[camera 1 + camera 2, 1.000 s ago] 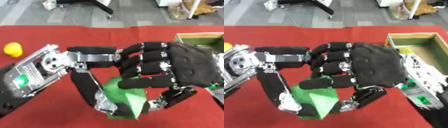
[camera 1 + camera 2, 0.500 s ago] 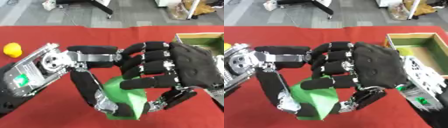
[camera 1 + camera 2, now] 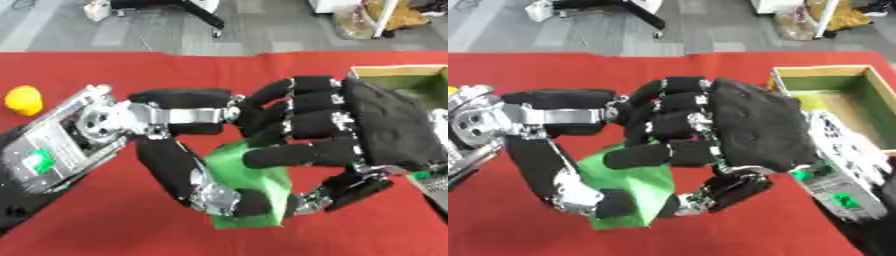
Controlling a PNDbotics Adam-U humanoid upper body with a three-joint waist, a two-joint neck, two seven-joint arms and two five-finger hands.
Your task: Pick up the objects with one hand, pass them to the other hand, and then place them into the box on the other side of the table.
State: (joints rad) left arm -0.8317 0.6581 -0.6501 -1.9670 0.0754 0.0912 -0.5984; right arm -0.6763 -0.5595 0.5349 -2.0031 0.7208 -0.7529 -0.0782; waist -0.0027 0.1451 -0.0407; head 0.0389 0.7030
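mid-handover above red table (image 3: 105,70). green block (image 3: 249,192) held between both hands: left hand (image 3: 188,165) fingers curled round it, right hand (image 3: 754,127) fingers wrapped over top. next, likely: left release, right carry to box (image 3: 837,87).

The bench (image 3: 114,75) wears a matt red cloth with a felt-like look. Both hands are matt black, seemingly padded: the right hand (image 3: 754,130) shows a faintly grainy back, while the left hand (image 3: 175,165) mixes black covering with shiny silver metal at its joints. The green object (image 3: 249,187) between them looks smooth and dull, like plastic or foam. The box (image 3: 859,100) looks like matt wood with green inner walls. A yellow thing (image 3: 24,100) appears smooth, slightly glossy.
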